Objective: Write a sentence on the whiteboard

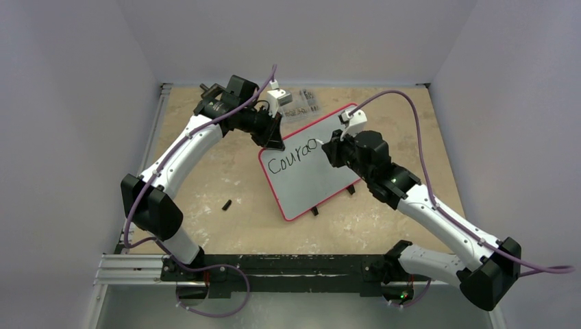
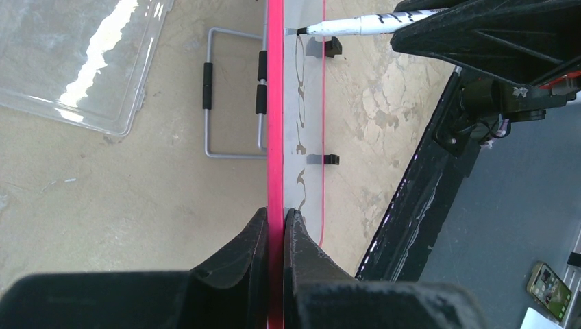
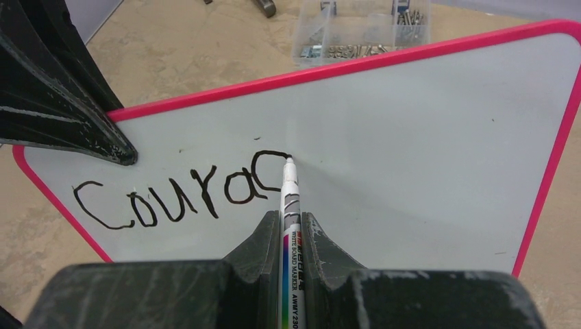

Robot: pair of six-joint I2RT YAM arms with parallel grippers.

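Observation:
The whiteboard has a red-pink frame and stands tilted on two black feet mid-table. Black handwriting on it reads "Coura" plus a partly drawn letter. My left gripper is shut on the board's upper left edge; the left wrist view shows the pink frame pinched between the jaws. My right gripper is shut on a white whiteboard marker. The marker's tip touches the board at the last letter. The marker also shows in the left wrist view.
A clear plastic box of small parts lies behind the board. A small black cap lies on the table left of the board. A grey wire stand and a clear tray show in the left wrist view.

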